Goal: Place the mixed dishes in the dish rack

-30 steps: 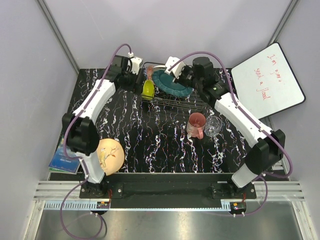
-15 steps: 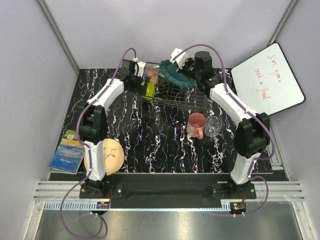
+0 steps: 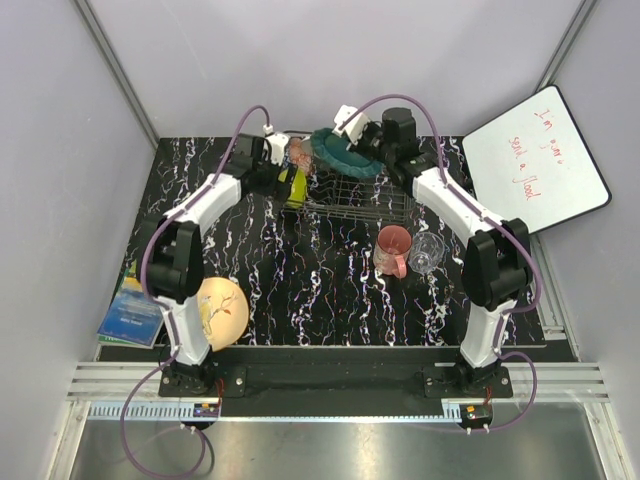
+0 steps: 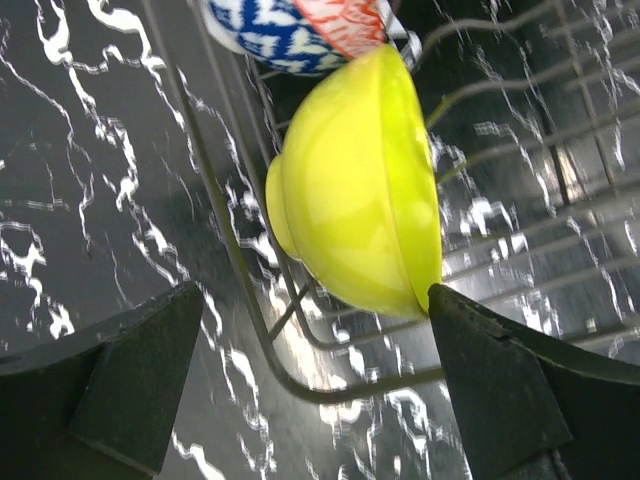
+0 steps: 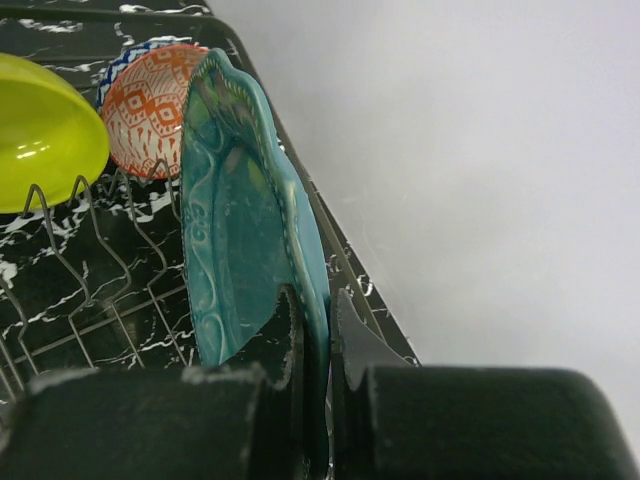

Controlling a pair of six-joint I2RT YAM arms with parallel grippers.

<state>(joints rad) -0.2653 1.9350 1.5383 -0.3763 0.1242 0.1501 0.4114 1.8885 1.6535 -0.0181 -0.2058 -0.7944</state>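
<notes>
Teal plate (image 5: pixel 240 220) upright at far edge of dish rack (image 3: pixel 365 200), clamped in right gripper (image 5: pixel 318 330), left gripper (image 4: pixel 312 300) apart by lime-yellow bowl (image 4: pixel 360 190).

The top edge of the left wrist view cuts off the red patterned bowl (image 4: pixel 300 30), and its bottom edge cuts off the fingers (image 4: pixel 130 380) of the left hand (image 4: pixel 315 295). In the right wrist view the lower rim of the teal plate (image 5: pixel 240 220) is hidden inside the right hand (image 5: pixel 315 300), and the yellow bowl (image 5: pixel 45 130) runs off the left edge. From above, the left arm (image 3: pixel 185 265) hides part of the floral plate (image 3: pixel 230 305).
</notes>
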